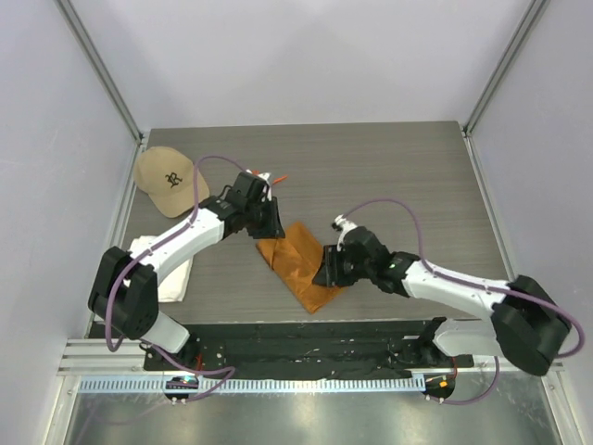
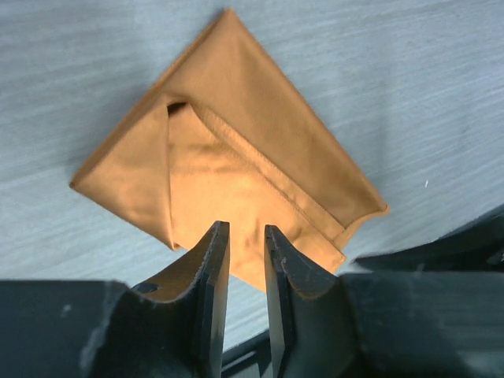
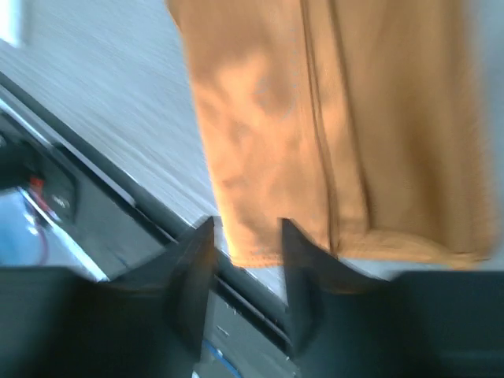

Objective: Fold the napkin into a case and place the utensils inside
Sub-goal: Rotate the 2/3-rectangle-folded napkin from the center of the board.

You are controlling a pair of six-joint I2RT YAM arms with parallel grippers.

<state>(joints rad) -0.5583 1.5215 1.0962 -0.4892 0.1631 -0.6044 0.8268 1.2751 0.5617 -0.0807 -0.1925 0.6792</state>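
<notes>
The folded napkin [image 2: 236, 150] is lying flat just beyond the fingertips of the left gripper [image 2: 246, 230] and the right gripper [image 3: 244, 227], both standing slightly apart and empty, so the next fold is probably calling for pinching one hem cleanly without dragging the layers underneath.

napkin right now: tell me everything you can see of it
The napkin is thin rust-orange cloth, folded into a flat layered shape, lying diagonal on the grey wood-grain table. The left wrist view shows a stitched hem and a triangular flap folded over, with a small gap under its top corner. The left gripper and right gripper sit at its edges with jaws apart; neither clamps it, and whether they touch it cannot be told.
</notes>
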